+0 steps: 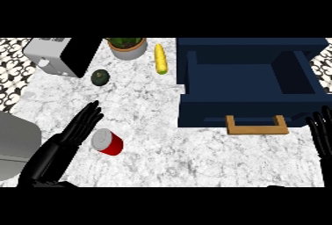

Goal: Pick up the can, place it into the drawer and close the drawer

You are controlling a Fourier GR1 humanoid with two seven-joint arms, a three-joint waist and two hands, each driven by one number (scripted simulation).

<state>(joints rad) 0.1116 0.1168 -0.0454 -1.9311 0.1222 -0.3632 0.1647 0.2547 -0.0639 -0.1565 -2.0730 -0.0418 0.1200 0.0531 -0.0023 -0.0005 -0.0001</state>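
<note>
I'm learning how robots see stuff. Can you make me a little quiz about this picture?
1. True or false: the red can is already inside the blue drawer.
2. Which robot hand is closest to the can? A) left robot hand B) right robot hand
3. Fill in: the drawer's wooden handle faces the robot, and the drawer is ____ (open or closed).

Key
1. False. The can stands on the marble counter, upright.
2. A. Its straight fingers are right beside the can.
3. Open. You can see down into it.
</note>
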